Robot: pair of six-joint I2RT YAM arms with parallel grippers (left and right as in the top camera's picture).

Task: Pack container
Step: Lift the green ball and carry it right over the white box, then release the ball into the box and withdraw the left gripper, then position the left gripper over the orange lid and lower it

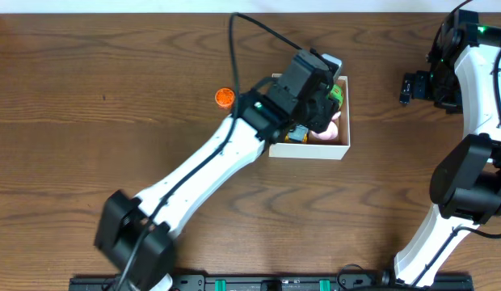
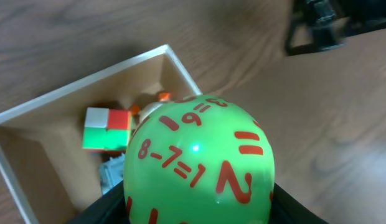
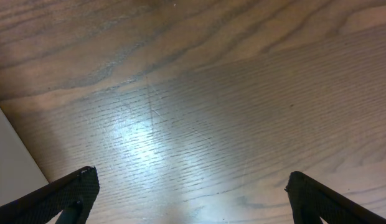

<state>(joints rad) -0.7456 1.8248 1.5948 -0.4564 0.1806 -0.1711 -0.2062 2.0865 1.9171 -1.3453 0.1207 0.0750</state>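
Green number ball (image 2: 199,162) is sitting in opening left hand (image 1: 325,95), hovering over container (image 1: 309,150), which is lying toward 1 o'clock of bench (image 1: 113,65) centre, colour cube (image 2: 107,129) inside. Drop-in step looking underway; next move probably calling for pulling the arm back. Right hand (image 3: 193,186) is hanging wide and empty, 3 o'clock, well apart.

Overhead is bright, even and sharp, with only soft shadows on the table (image 1: 89,97). My left wrist view is soft: the green number ball (image 2: 199,162) sits too close, with one tiny glint, and the container (image 2: 62,102) behind it blurs, top right worst. My right wrist view has broad white glare on the wood; my right fingers (image 3: 65,193) are dark silhouettes.
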